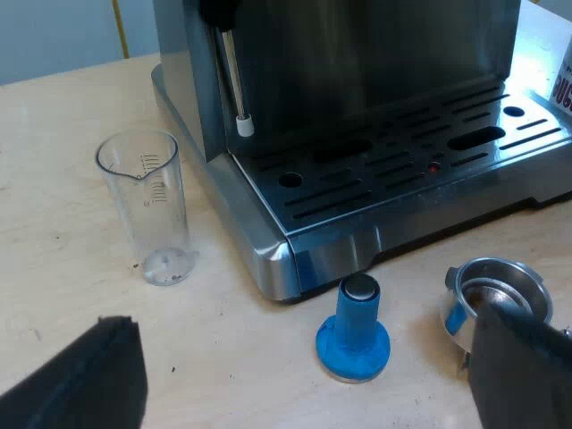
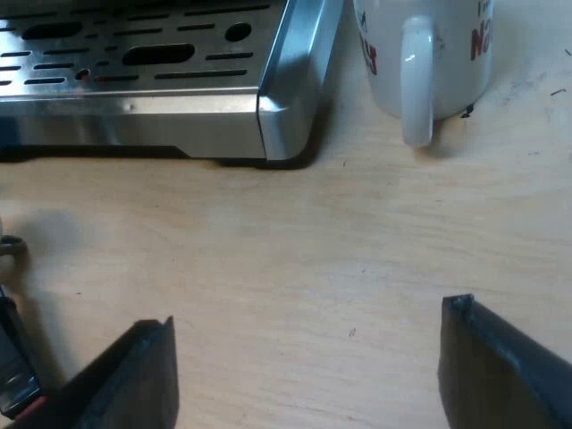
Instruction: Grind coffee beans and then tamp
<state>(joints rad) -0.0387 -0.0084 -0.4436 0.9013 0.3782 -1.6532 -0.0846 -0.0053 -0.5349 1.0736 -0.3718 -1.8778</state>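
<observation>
Nearest the left wrist camera, the left gripper (image 1: 310,320) hangs low over a pale wooden table (image 1: 71,295) with its two black fingers spread wide and nothing held between them. One finger crosses in front of the metal holder (image 1: 496,286), which rests on the table with nothing in its basket; whether that finger touches the holder cannot be told. Just beyond the gap between the fingers, a blue tamper (image 1: 353,335) stands upright on its base, close to the corner of the espresso machine (image 1: 357,80). Farther off, a clear measuring glass (image 1: 147,210) stands upright on the table beside the machine. The machine's slotted drip tray (image 1: 402,170) lies behind the tamper, and a thin steam wand (image 1: 234,80) with a white tip hangs above it.

From the right wrist camera, the right gripper (image 2: 311,311) hovers over bare table (image 2: 313,232), fingers wide apart and empty. A dark handle (image 2: 13,357) ending in red lies close by one finger. Beyond are the drip tray's (image 2: 134,80) steel edge and a white mug (image 2: 429,45) with red lettering, standing beside the tray's corner.
</observation>
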